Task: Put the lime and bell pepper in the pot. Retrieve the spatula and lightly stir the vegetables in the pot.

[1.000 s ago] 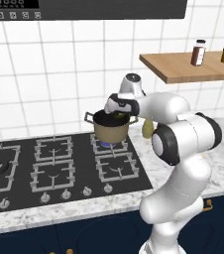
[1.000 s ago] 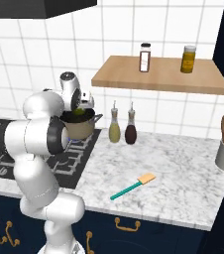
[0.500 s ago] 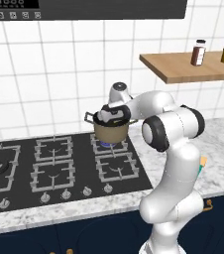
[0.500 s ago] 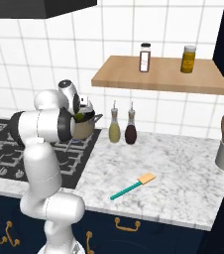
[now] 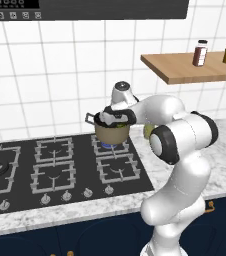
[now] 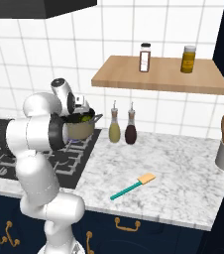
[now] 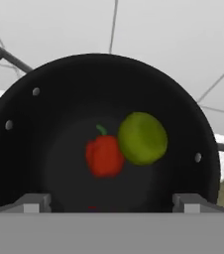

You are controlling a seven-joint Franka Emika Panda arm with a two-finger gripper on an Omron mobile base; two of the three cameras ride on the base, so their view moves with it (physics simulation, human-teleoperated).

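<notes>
Inside pot (image 7: pixel 34 99): one lime (image 7: pixel 142 138), one bell pepper (image 7: pixel 104 155)

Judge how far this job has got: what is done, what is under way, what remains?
Done: the lime and bell pepper both lie inside the pot. Under way: the gripper hangs open over the pot's mouth, holding nothing. Left: fetching the spatula, which lies untouched on the marble counter, then stirring.
</notes>
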